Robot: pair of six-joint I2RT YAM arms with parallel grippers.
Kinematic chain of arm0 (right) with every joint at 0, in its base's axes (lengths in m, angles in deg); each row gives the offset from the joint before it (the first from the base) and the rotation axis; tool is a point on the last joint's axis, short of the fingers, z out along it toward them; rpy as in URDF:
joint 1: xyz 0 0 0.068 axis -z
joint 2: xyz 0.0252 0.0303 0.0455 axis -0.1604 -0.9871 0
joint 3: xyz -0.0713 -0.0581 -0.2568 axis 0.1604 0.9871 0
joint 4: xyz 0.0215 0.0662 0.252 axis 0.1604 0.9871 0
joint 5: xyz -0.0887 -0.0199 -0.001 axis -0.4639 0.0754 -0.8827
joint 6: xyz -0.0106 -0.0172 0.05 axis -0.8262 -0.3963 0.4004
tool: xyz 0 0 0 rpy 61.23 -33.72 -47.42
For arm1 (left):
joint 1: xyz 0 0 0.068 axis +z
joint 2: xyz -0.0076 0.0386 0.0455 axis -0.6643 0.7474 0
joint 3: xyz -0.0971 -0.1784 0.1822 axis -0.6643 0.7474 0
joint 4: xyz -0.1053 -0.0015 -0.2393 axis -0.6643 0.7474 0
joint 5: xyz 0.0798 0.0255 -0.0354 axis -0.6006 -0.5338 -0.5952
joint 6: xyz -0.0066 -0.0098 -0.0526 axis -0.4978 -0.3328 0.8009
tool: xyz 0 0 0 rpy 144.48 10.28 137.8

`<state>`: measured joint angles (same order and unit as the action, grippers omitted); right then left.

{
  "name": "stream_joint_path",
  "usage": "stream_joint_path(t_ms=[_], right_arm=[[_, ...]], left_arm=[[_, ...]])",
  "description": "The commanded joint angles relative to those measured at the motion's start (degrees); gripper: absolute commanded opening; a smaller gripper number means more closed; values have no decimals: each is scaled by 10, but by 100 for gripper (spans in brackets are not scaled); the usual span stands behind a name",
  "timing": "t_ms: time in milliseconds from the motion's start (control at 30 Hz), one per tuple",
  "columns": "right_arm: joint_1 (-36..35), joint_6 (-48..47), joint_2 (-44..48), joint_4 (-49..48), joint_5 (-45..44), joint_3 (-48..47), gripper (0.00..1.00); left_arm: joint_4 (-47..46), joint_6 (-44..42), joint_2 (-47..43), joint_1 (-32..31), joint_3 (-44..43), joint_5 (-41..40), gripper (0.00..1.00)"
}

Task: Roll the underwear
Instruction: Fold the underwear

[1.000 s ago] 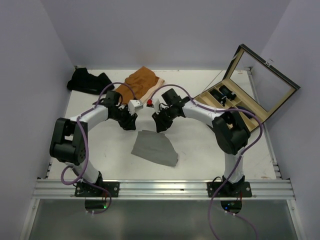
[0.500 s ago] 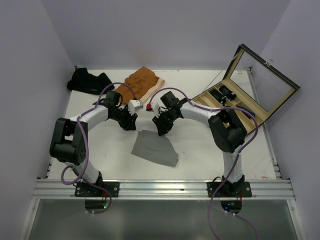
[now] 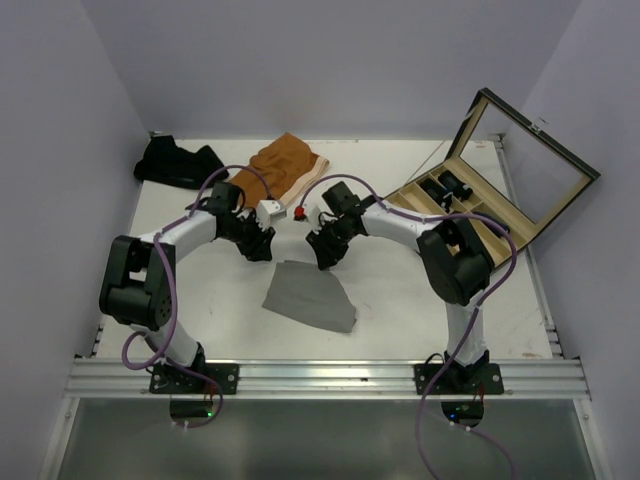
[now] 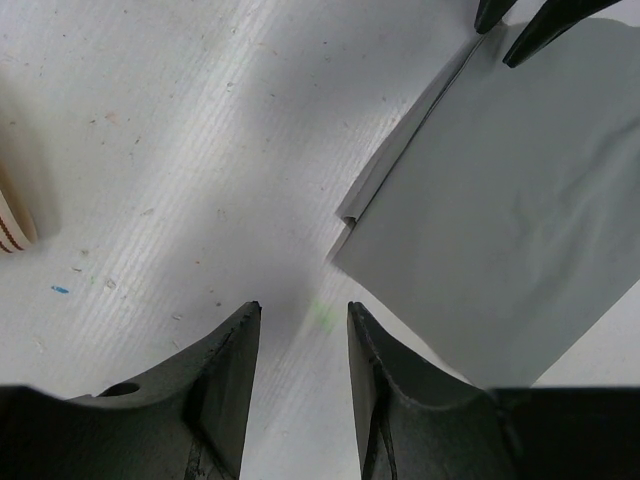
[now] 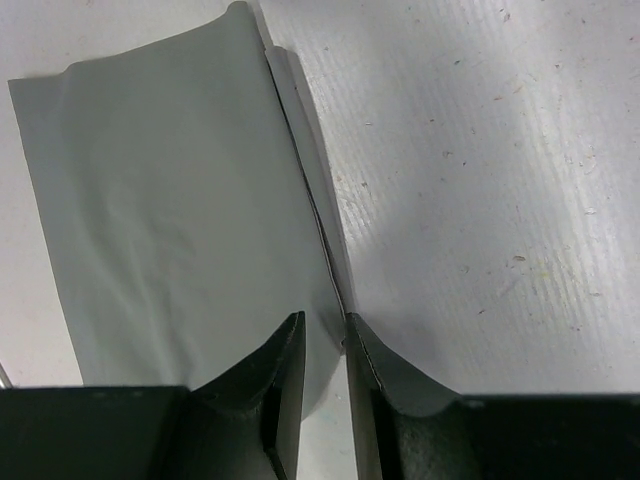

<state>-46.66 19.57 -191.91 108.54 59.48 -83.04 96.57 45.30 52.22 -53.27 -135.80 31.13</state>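
The light grey underwear (image 3: 310, 298) lies flat on the table in front of both arms. My left gripper (image 3: 262, 251) hovers just beyond its far left corner, open, with only bare table between the fingers (image 4: 303, 308); the grey cloth (image 4: 500, 220) lies to its right. My right gripper (image 3: 325, 258) is low at the cloth's far edge. Its jaws (image 5: 324, 318) stand a narrow gap apart, straddling the folded edge of the grey cloth (image 5: 170, 200) without pinching it. The rust-orange underwear (image 3: 285, 165) and a black one (image 3: 178, 160) lie at the back.
A wooden compartment box (image 3: 480, 215) with its glass lid (image 3: 530, 155) raised stands at the right, dark rolls in its far compartments. The orange pair's cream waistband (image 4: 12, 225) shows at the left edge of the left wrist view.
My right gripper has shifted slightly right and nearer, down onto the far edge of the grey cloth. The left arm and the cloth have stayed put.
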Motion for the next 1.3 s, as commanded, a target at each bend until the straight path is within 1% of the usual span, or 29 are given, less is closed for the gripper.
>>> stream_joint_path(t_ms=[0,167,400,500,533,633,833,1000,1133,1267], right_arm=[[5,-4,13,-11,-9,-12,27],[6,-13,4,-2,-4,-12,26],[6,-27,0,9,3,-11,21],[5,-30,-3,12,4,-12,18],[5,-30,-2,12,4,-10,15],[5,-32,0,9,4,-9,11],[6,-37,-6,18,11,-14,7],[5,-42,-4,24,17,-14,0],[6,-44,8,26,26,-7,0],[6,-38,43,22,28,7,0]], left_arm=[[-16,-6,-17,6,7,23,44],[-11,-15,-19,6,9,21,45],[-12,-15,-18,6,9,23,45],[-11,-16,-18,6,8,21,45],[-10,-17,-18,6,7,21,45],[-10,-17,-18,6,7,20,45],[-9,-18,-20,6,7,20,46],[-9,-18,-20,7,7,20,46],[-11,-18,-20,6,7,19,46],[-15,-15,-22,6,11,20,46]])
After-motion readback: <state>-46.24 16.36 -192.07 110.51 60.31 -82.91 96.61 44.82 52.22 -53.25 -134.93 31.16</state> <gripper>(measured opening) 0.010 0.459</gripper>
